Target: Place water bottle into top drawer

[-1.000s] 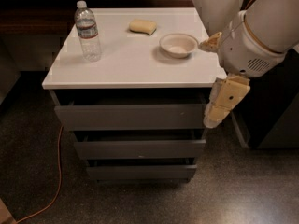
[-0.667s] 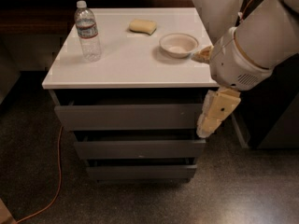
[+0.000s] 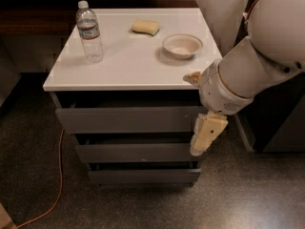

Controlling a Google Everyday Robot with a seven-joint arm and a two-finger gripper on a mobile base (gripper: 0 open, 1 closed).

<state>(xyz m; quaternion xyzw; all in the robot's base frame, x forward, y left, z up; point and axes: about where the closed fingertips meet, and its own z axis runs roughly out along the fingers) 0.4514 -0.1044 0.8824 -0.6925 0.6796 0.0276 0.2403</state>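
The water bottle (image 3: 89, 31), clear and ribbed with a white cap, stands upright at the left of the white table top (image 3: 124, 63). The top drawer (image 3: 128, 119) is the uppermost grey front under the table top, with a dark gap above it. Its inside does not show. My gripper (image 3: 194, 114) is at the right end of that drawer front, far from the bottle. It is open and empty: one beige finger (image 3: 193, 78) is at the table's front right edge, and the other (image 3: 207, 133) hangs down beside the drawers.
A yellow sponge (image 3: 146, 27) and a white bowl (image 3: 182, 45) lie at the back right of the table top. Two shallower grey drawers (image 3: 136, 152) sit below. An orange cable (image 3: 58, 185) runs over the speckled floor at the left. A dark cabinet (image 3: 281, 123) stands at the right.
My arm has moved left and down. The gripper went from beside the table's right edge to the right end of the top drawer front. The bottle has not moved.
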